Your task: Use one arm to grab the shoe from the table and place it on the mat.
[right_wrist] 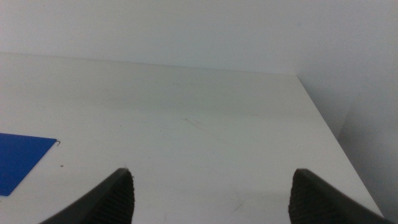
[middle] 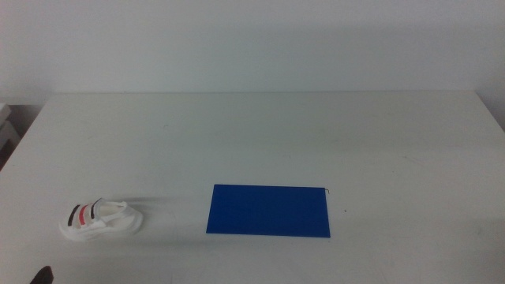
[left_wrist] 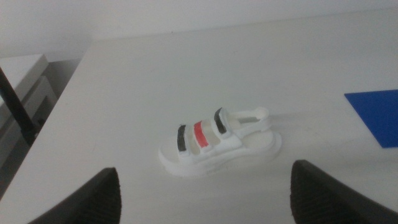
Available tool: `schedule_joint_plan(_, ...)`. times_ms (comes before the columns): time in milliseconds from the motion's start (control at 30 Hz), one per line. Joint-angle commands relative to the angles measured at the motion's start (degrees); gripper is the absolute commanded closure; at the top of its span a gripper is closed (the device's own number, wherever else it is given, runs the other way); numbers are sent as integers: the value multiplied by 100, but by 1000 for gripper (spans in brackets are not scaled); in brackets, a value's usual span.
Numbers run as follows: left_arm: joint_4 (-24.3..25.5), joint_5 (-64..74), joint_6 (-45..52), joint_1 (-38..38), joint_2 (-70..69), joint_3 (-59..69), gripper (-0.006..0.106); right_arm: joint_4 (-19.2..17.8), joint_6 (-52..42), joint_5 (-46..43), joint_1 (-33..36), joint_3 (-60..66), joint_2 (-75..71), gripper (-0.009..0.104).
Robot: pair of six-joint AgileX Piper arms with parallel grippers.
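Middle view: one shoe (middle: 101,219) and one mat (middle: 268,211) lie well apart on your table (middle: 260,134).
Your left gripper (left_wrist: 205,193), jaws spread wide, faces the shoe; your right gripper (right_wrist: 211,193), equally wide, waits over bare tabletop.

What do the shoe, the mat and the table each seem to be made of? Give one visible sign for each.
Shoe: probably moulded foam or rubber, matte white, judging by the thick smooth sole; its black and red straps look like fabric.
Mat: likely thin rubber or felt, flat, dull dark blue, without shine.
Table: seemingly white laminate or painted board, smooth, with faint scuffs.
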Motion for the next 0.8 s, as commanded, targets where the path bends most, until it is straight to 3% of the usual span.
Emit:
schedule_joint_plan(0,-35,-410,-85,-29,200,-102,7,-52,-45,-437,-4,28,-149,31)
schedule_joint_plan(367,76,-404,-85,-29,1820,-1613,7,-52,-45,-437,-4,28,-149,31)
schedule_joint_plan(767,76,-416,-85,-29,4512,-3536,7,-52,-45,-437,-4,28,-149,31)
